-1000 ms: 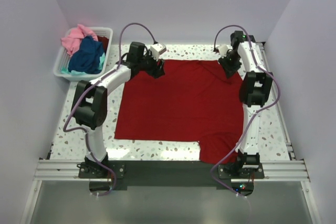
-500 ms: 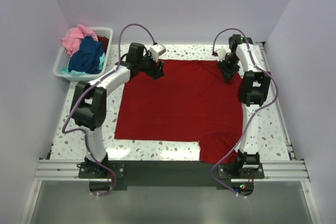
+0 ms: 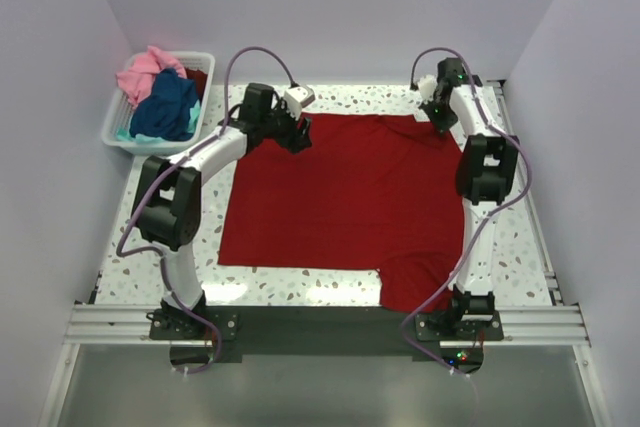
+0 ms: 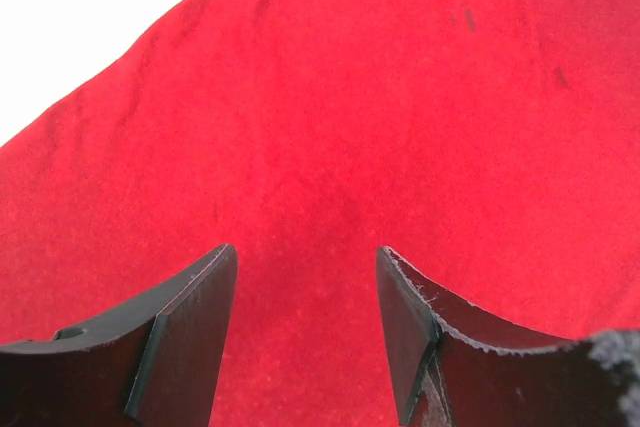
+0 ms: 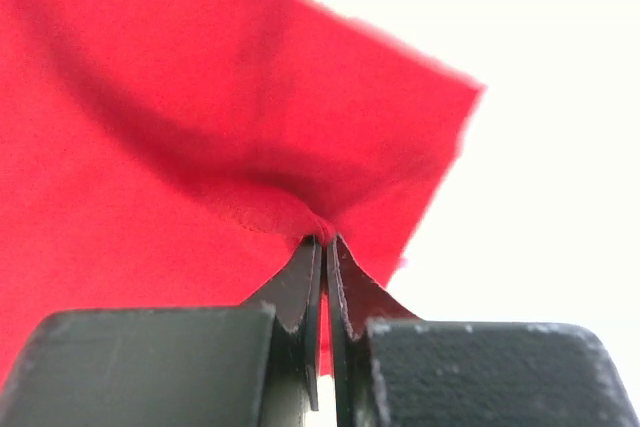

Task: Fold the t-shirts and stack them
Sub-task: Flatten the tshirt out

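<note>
Tightly, the right gripper (image 5: 322, 245) pinches a puckered corner of the soft red t-shirt (image 5: 150, 97); the left gripper (image 4: 305, 251) gapes.

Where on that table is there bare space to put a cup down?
Barest is the left strip of table between the red shirt and the edge, nearer than the basket, though the left arm hangs over part. The right strip is narrow, under the right arm. Shirt covers the middle.

White arms (image 3: 215, 152), black joints (image 3: 165, 209), lilac cables (image 3: 262, 50), black-fingered left hand (image 4: 305, 250).
</note>
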